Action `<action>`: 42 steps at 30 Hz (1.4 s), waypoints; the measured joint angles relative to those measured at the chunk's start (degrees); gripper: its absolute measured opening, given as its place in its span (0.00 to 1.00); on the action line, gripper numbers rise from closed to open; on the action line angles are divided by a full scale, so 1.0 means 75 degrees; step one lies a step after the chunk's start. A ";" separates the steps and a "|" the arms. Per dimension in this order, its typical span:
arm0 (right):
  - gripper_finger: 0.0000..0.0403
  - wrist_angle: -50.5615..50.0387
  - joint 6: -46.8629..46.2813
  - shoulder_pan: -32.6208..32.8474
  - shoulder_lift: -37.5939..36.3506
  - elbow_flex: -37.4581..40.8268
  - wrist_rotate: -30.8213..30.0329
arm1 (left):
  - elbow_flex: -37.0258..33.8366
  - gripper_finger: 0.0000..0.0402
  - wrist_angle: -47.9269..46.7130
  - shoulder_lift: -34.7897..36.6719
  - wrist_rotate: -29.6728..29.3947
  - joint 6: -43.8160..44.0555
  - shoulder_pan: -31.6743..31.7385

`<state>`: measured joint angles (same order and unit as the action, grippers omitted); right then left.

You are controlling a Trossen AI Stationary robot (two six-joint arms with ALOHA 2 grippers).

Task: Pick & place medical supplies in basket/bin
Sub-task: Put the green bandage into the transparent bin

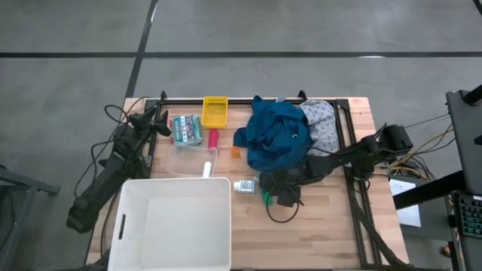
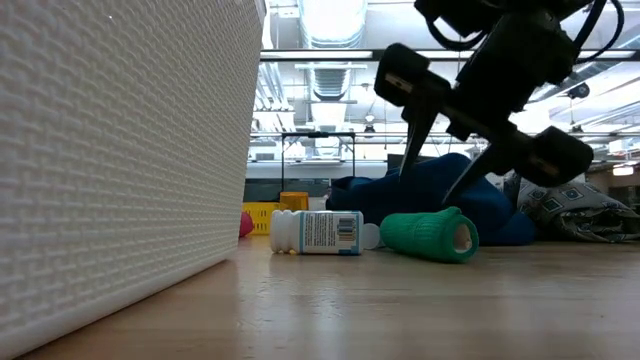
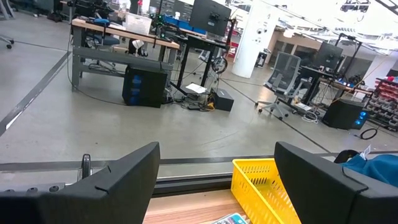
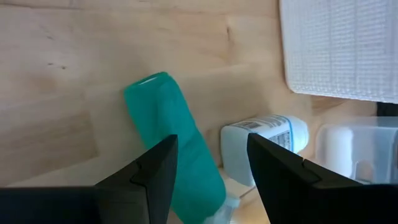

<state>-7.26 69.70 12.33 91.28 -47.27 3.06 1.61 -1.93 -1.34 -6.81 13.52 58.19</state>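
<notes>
My right gripper (image 4: 210, 163) hangs spread above the green roll (image 4: 171, 134), apparently not touching; the white bottle (image 2: 314, 232) lies just left, the bin (image 1: 173, 226) wall beyond.

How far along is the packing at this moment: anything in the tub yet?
Nothing looks packed: the large white plastic tub shows only bare floor inside. In hand: the right hand hangs open above the green roll, not gripping. Left to do: the white labelled bottle, the blue fabric garment and the rest. The left hand waits at the table's far edge.
</notes>
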 joint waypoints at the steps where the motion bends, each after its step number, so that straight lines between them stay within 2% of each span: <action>1: 0.48 -0.0044 0.0002 -0.0002 -0.0061 0.0000 0.0001 | 0.0000 0.80 0.0002 0.0000 0.0000 0.0000 0.0000; 4: 0.48 -0.0307 0.0002 -0.0002 -0.0277 0.0000 0.0070 | 0.0000 0.80 0.0002 0.0000 0.0003 0.0000 0.0000; 11: 0.48 -0.0648 -0.0003 -0.0079 -0.0311 0.0052 0.0816 | -0.0001 0.80 0.0001 0.0000 0.0000 0.0000 -0.0002; 23: 0.48 -0.0178 0.0442 -0.0301 0.0069 0.0061 0.0858 | 0.0000 0.80 0.0001 0.0000 0.0000 0.0000 0.0000; 42: 0.48 0.0291 0.0458 -0.0338 0.0948 -0.0047 0.0801 | 0.0000 0.80 -0.0001 0.0000 0.0003 0.0003 0.0000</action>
<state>-5.07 73.13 9.80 98.39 -47.62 9.07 1.61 -1.93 -1.34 -6.79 13.54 58.19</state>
